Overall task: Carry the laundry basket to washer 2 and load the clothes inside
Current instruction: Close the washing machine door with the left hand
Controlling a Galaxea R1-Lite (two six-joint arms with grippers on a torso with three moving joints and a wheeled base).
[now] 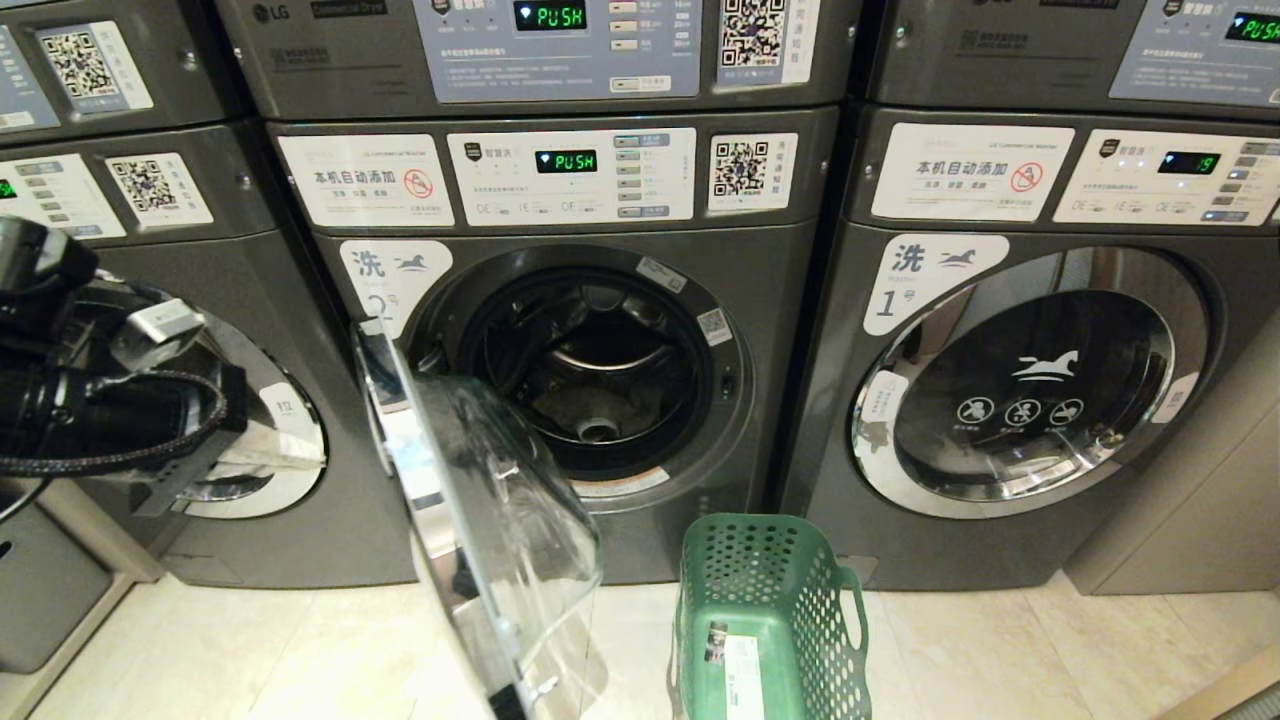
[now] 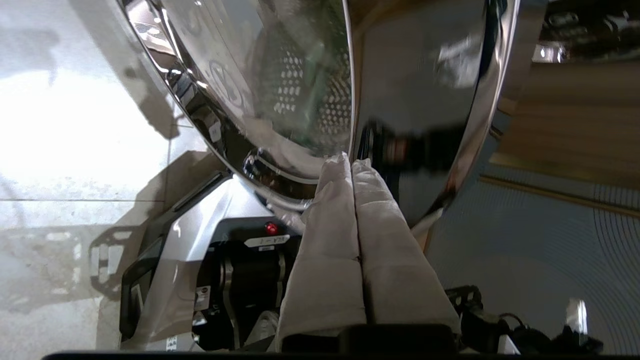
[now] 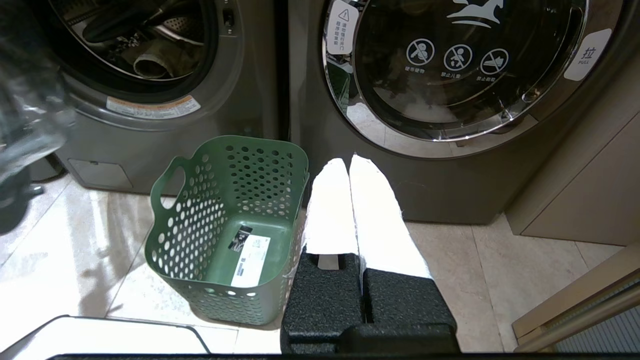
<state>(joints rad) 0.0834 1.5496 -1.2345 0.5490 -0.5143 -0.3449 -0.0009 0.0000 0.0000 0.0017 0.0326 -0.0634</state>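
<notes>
Washer 2 [image 1: 590, 380] stands in the middle with its glass door [image 1: 480, 520] swung wide open toward me. The clothes [image 1: 600, 412], a grey-beige bundle, lie in the bottom of its drum [image 3: 155, 57]. The green laundry basket [image 1: 765, 620] stands empty on the floor right of the door, a paper label on its bottom [image 3: 250, 260]. My left arm [image 1: 100, 410] reaches in from the left. The left gripper [image 2: 350, 160] is shut and empty, its tips close to the door's chrome rim [image 2: 300, 200]. My right gripper [image 3: 350, 159] hangs shut and empty beside the basket [image 3: 230, 225].
Washer 1 [image 1: 1030, 390] to the right and another washer [image 1: 250, 440] to the left have shut doors. A grey bin [image 1: 40, 590] sits low at the left, a beige cabinet [image 1: 1180, 500] at the right. My own base [image 2: 200, 260] lies below the open door.
</notes>
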